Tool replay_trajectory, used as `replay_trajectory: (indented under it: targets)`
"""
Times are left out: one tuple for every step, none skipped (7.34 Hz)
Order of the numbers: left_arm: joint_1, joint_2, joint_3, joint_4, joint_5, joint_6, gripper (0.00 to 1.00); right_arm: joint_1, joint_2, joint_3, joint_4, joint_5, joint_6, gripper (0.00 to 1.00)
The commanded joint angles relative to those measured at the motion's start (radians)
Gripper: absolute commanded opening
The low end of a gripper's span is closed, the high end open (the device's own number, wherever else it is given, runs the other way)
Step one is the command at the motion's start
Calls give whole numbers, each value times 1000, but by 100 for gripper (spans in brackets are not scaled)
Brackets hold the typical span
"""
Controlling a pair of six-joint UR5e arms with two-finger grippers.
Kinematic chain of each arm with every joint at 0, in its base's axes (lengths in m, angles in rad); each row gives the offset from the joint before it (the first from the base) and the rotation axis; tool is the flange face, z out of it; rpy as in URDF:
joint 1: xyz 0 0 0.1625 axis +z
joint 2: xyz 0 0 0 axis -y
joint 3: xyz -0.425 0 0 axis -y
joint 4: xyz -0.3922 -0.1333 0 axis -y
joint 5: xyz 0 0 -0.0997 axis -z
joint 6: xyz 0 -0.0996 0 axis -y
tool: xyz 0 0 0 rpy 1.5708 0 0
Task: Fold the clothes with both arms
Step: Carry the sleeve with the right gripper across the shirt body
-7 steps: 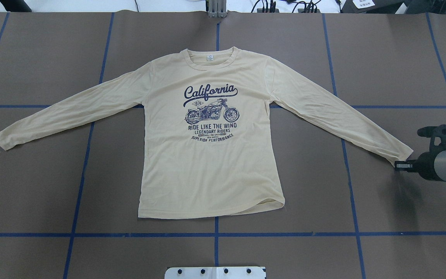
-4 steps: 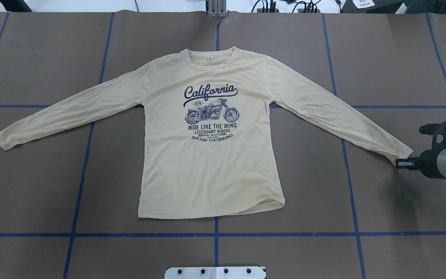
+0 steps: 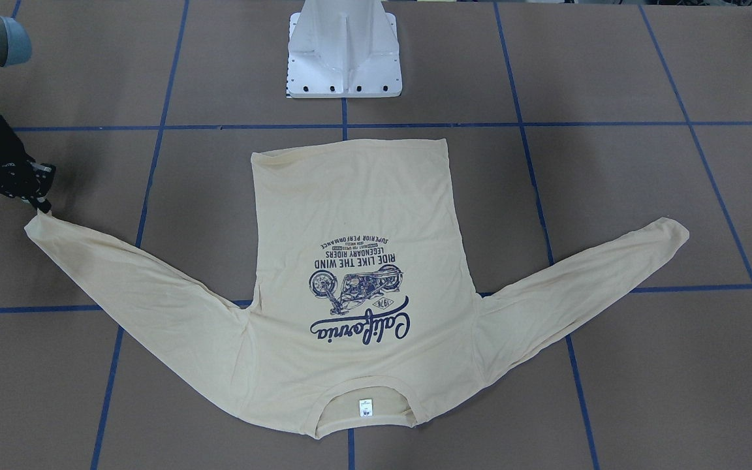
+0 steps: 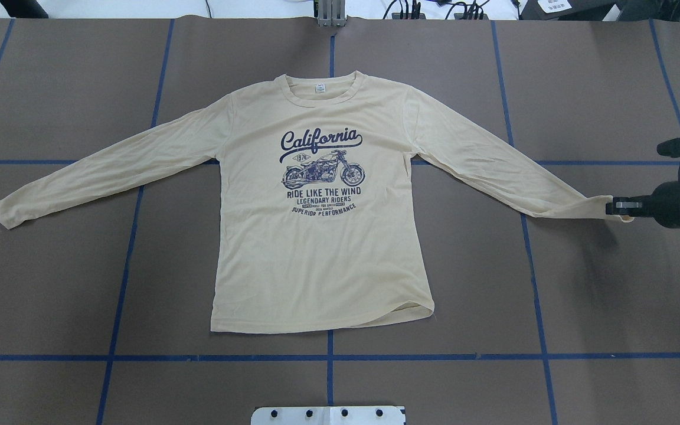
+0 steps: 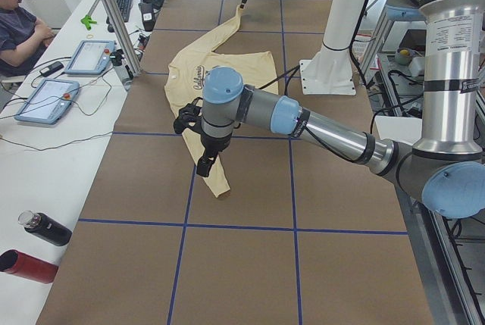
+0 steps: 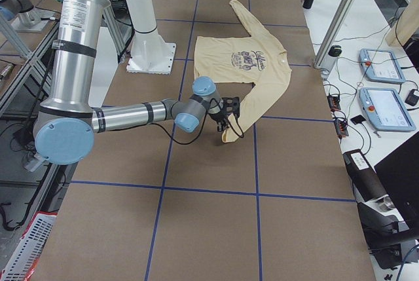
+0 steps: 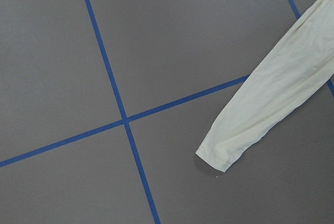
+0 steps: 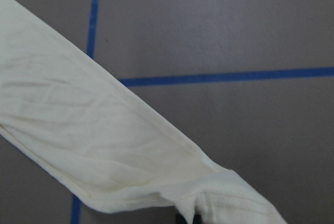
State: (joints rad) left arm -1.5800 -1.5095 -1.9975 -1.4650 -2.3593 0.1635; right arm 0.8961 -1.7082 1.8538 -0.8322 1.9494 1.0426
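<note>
The clothes are one cream long-sleeved T-shirt (image 4: 316, 248) that lies flat, print up, collar at the far side. My right gripper (image 4: 616, 208) is shut on the cuff of the sleeve at the table's right, and that sleeve (image 8: 104, 145) hangs slightly raised from it. From across the table the same gripper (image 3: 42, 207) pinches the cuff tip. The other sleeve's cuff (image 7: 219, 153) lies flat on the table. My left gripper (image 5: 204, 164) hovers high over that cuff and shows only in the exterior left view, and it is open.
The white pedestal base (image 3: 344, 52) stands at the robot's side of the table. Blue tape lines (image 4: 328, 356) cross the brown table cover. Along the operators' side are tablets (image 5: 45, 98), two bottles (image 5: 42, 228) and a seated person (image 5: 19, 22).
My right gripper closed on the sleeve cuff and carried it toward the table's far side, which bent that sleeve near its cuff end. The rest of the shirt has not moved.
</note>
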Motion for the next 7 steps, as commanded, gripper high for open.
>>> replay_trajectory:
  targets:
    - [0, 0, -1, 0, 0, -1, 100, 64, 183, 85, -244, 46, -1, 0]
    - [0, 0, -1, 0, 0, -1, 100, 72, 287, 87, -292, 45, -1, 0]
    - [0, 0, -1, 0, 0, -1, 100, 66, 377, 79, -333, 36, 1, 0]
    - [0, 0, -3, 0, 0, -1, 100, 41, 491, 71, -429, 26, 2, 0]
    - [0, 0, -4, 0, 0, -2, 100, 5, 616, 52, -550, -22, 1, 0]
    - [0, 0, -4, 0, 0, -2, 100, -66, 703, 21, -620, -115, 1, 0]
    - [0, 0, -4, 0, 0, -2, 100, -133, 788, -54, -625, -229, 5, 0]
